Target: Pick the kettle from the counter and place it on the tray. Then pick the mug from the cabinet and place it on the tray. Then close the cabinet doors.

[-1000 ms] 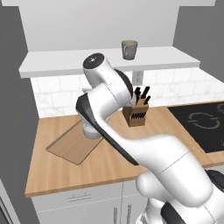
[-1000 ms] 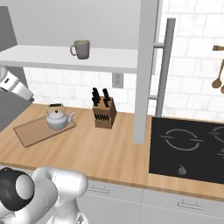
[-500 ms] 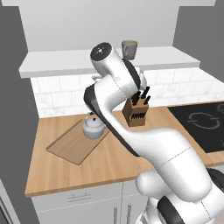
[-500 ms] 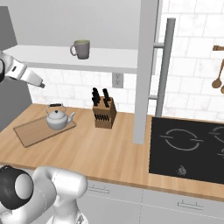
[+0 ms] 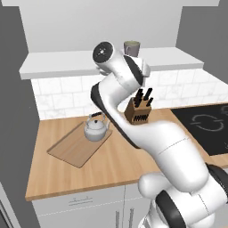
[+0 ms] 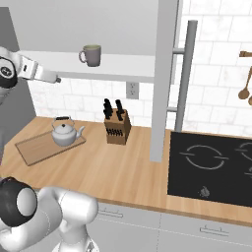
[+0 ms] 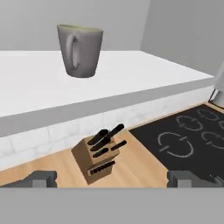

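mug: stands upright on the white shelf floor of the cabinet, because nobody has picked it up yet; handle turned toward the hand camera.
look: small, grey, green inside, one side handle.
gripper: up at shelf height, well to the side of the mug, pointing toward it; fingers wide apart, holding nothing.
kettle: sits on the tray, so that job looks done.
knife block: on the counter below.
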### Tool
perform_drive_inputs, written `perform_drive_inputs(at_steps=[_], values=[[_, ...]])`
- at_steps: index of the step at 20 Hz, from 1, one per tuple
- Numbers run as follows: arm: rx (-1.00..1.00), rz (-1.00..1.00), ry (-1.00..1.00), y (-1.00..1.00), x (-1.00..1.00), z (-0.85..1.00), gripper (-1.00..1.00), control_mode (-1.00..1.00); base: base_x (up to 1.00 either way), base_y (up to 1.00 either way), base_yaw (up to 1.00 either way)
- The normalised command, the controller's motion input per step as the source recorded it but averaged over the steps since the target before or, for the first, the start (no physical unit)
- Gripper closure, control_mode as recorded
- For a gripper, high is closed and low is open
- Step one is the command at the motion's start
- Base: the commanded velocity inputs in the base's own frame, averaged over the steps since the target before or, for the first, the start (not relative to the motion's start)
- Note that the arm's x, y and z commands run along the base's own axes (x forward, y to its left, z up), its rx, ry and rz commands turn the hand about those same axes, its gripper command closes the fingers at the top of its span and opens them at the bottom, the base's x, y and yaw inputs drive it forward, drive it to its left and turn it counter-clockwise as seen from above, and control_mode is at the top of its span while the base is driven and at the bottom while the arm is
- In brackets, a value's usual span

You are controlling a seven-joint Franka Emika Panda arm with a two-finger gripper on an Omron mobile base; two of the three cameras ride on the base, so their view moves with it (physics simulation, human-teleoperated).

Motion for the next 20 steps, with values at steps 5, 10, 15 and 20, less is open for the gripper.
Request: perform_drive_inputs(at_steps=[5, 10, 15, 20], values=[[-0.07, -0.04, 0.13, -0.21, 0.64, 0.41, -1.00, -1.00, 0.00, 0.00, 0.00], [-0.05, -0.02, 0.07, -0.16, 0.80, 0.07, -1.00, -1.00, 0.00, 0.00, 0.00], [-0.07, -0.04, -0.08, 0.01, 0.59, 0.00, -1.00, -1.00, 0.00, 0.00, 0.00], [-0.01, -0.07, -0.05, 0.00, 0.46, 0.06, -1.00, -1.00, 0.00, 0.00, 0.00]])
